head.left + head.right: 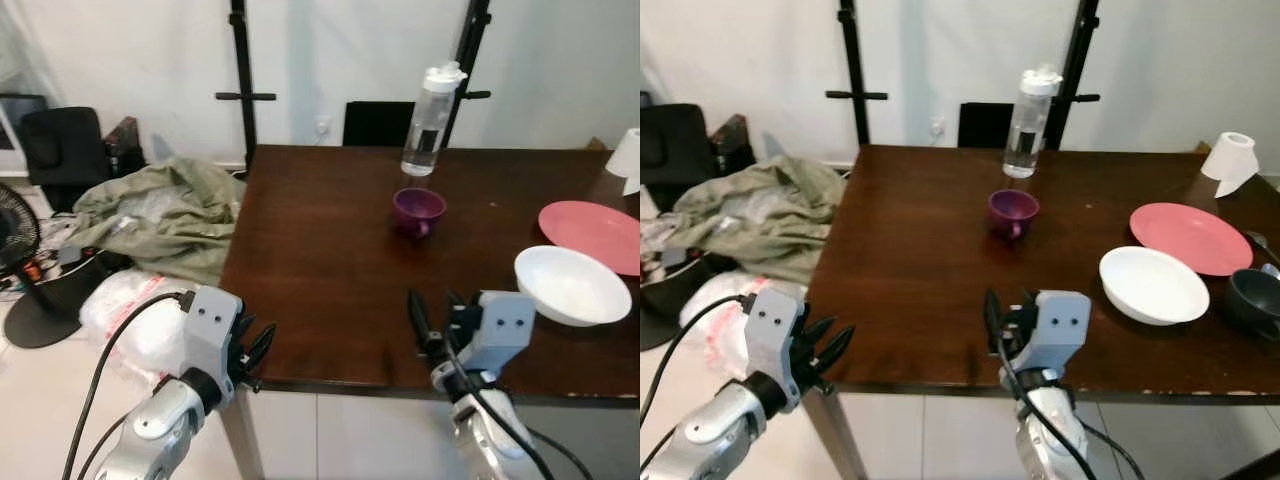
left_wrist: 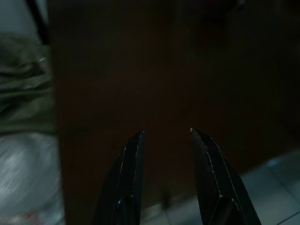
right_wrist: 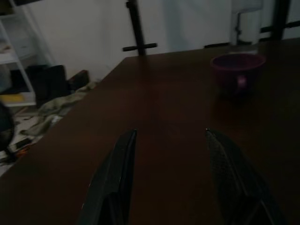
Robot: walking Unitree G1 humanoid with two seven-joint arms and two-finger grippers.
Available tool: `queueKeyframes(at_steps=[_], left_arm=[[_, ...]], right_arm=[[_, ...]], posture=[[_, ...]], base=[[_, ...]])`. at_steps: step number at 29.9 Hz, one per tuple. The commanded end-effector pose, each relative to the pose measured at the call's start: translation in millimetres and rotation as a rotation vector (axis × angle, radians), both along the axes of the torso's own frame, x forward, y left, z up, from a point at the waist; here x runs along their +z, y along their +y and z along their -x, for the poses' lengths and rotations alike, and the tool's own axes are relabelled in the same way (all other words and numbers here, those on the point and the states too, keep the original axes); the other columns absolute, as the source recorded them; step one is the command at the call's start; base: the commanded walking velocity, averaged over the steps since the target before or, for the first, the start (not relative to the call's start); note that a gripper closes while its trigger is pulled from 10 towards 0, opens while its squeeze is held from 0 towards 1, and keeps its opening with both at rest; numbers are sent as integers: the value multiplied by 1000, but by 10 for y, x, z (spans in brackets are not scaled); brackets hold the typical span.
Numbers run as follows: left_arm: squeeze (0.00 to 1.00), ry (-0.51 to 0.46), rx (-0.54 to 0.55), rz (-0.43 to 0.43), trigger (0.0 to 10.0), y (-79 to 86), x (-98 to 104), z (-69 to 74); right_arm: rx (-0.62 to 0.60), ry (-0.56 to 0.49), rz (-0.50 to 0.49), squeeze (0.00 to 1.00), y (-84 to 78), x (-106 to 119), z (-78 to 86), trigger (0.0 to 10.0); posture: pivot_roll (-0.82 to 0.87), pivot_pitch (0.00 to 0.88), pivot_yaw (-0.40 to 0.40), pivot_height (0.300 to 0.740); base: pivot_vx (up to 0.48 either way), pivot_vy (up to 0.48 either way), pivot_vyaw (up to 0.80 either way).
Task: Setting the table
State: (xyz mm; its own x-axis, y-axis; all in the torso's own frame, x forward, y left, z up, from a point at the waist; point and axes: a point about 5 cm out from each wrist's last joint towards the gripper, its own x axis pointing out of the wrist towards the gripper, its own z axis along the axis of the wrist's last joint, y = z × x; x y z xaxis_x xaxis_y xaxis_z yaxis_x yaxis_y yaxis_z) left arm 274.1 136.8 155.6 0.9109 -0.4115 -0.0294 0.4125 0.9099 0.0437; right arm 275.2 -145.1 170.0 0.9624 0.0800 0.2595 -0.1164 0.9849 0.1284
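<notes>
On the dark wooden table (image 1: 320, 270) stand a purple cup (image 1: 418, 211) and, behind it, a clear water bottle (image 1: 432, 120). At the right side lie a white bowl (image 1: 572, 285), a pink plate (image 1: 600, 233) and a dark bowl (image 1: 1252, 300). My right gripper (image 1: 435, 315) hovers over the table's front edge, open and empty, pointing toward the purple cup (image 3: 236, 70). My left gripper (image 1: 262, 345) is off the table's front left corner, open (image 2: 166, 133) with nothing between its fingers.
A green cloth heap (image 1: 165, 210) and a plastic bag (image 1: 130, 310) lie on the floor left of the table. A fan (image 1: 15, 240) and a black chair (image 1: 60, 150) stand further left. Two black stand poles (image 1: 243, 80) rise behind the table. A paper roll (image 1: 1230, 160) sits at the far right corner.
</notes>
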Motion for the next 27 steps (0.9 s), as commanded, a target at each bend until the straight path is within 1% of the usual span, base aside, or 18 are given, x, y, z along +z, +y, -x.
queueKeyframes(at_steps=[1, 27], left_arm=[[0, 17, -5, -5, 10000, -13, -53, 8], [0, 24, -8, -2, 10000, -22, -77, 26]], right_arm=[[-8, 20, 6, 0, -34, -34, 19, 10000], [8, 28, 7, 0, -14, -32, 53, 10000]], posture=[[33, 82, 98, 740], [29, 92, 99, 740]], base=[[-300, 0, 0], [-300, 0, 0]])
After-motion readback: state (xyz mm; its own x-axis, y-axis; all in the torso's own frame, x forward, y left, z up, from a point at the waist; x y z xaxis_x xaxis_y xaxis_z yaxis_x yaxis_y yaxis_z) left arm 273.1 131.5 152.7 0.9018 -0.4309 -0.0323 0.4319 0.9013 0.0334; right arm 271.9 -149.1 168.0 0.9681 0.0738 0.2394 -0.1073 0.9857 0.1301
